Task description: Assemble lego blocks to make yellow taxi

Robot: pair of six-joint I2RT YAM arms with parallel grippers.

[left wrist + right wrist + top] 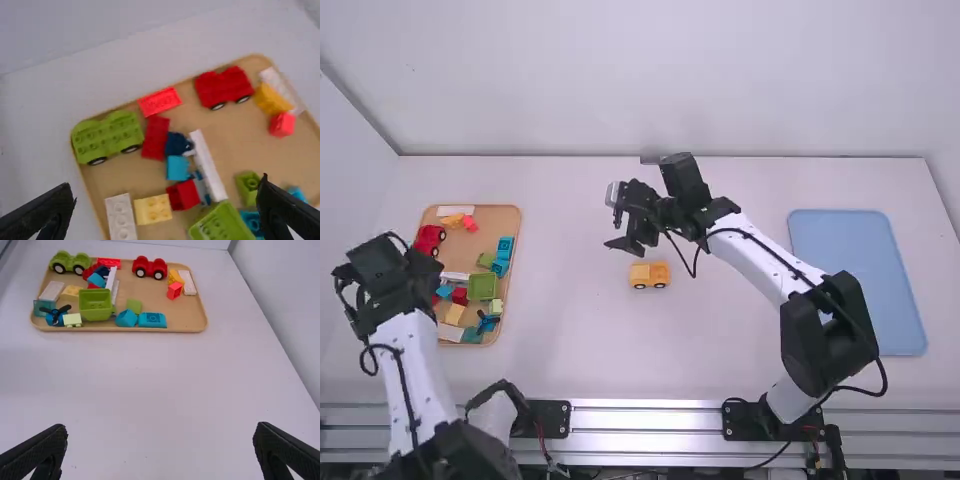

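1. Four fingers stand spread, two on the left hand (pixel 167 185) and two on the right hand (pixel 161 426), with nothing pinched between either pair.
2. The yellow car (pixel 649 275) sits wheels down on the desk (pixel 570 330), well apart from the tray (pixel 505 215), to its right. The right hand is above the desk, also right of the tray and near the car.
3. The left hand is high by the tray's left side. Fetching the next yellow piece looks like its job.
4. The slope (pixel 272 100) lies at the tray's far end, close against the red cube (pixel 282 125). Turn the fingers so neither catches the cube, then lift straight up.
5. The pale block (pixel 153 209), toward the tray's near end, lies between the white block (pixel 120 220) and the red brick (pixel 183 194). Come down slowly and close square on its sides.
6. At the car, steady the body first, line up the studs, and press evenly; a tilted push could roll it away.
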